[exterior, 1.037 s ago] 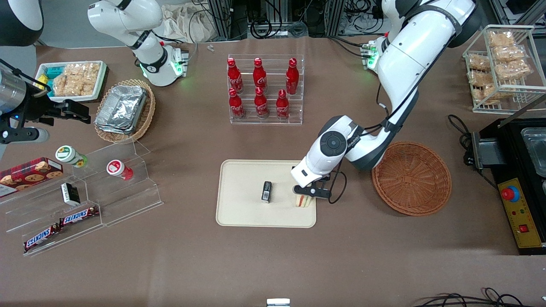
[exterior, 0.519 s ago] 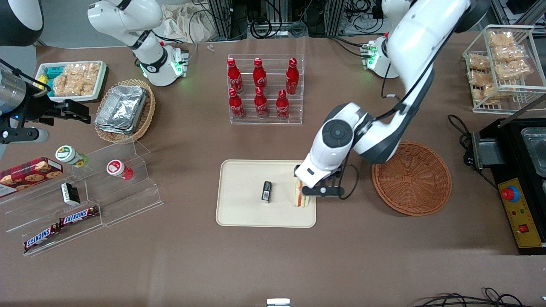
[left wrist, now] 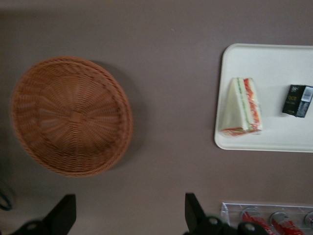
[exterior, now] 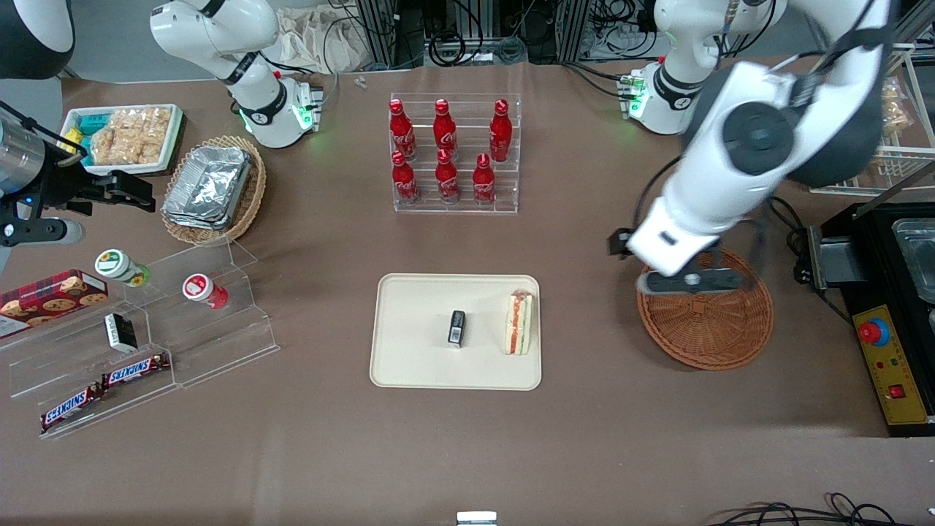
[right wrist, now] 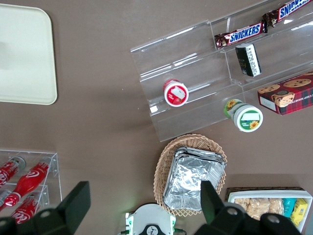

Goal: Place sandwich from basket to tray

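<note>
Cream tray [exterior: 409,365] bears the sandwich [exterior: 518,323]; the tool [exterior: 692,282], spread wide, hangs above the basket [exterior: 712,332].

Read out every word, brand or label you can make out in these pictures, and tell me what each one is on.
"SNICKERS": two bars on the clear tiered stand.
Red bottles: white script, too small to read.
Small black packet on the tray: print unreadable.
Cookie box, two jar lids: no readable text.
Sandwich, basket: none.
Gripper, open, above the basket: no markings.
</note>
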You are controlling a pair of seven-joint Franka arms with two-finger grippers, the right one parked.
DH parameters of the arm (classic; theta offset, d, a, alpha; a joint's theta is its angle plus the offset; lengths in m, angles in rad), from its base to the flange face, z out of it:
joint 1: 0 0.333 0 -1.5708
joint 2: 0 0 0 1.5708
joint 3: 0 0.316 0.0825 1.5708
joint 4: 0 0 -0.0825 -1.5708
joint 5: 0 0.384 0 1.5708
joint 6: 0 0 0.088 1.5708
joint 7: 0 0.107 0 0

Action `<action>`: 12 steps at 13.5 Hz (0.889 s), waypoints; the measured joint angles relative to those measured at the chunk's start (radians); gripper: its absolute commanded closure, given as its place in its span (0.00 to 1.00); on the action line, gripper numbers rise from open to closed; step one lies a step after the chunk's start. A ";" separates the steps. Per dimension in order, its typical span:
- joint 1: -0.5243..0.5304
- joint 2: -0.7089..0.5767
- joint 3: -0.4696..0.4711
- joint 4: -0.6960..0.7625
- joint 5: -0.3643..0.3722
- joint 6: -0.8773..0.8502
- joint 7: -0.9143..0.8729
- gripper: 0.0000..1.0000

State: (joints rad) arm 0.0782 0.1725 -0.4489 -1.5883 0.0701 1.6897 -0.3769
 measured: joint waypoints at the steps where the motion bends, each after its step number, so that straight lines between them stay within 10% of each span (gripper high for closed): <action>1: 0.043 -0.036 0.001 -0.001 -0.018 -0.041 0.050 0.00; 12: 0.134 -0.203 0.055 -0.016 -0.035 -0.209 0.212 0.00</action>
State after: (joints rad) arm 0.2118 -0.0306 -0.3935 -1.6042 0.0353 1.4804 -0.1650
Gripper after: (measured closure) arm 0.000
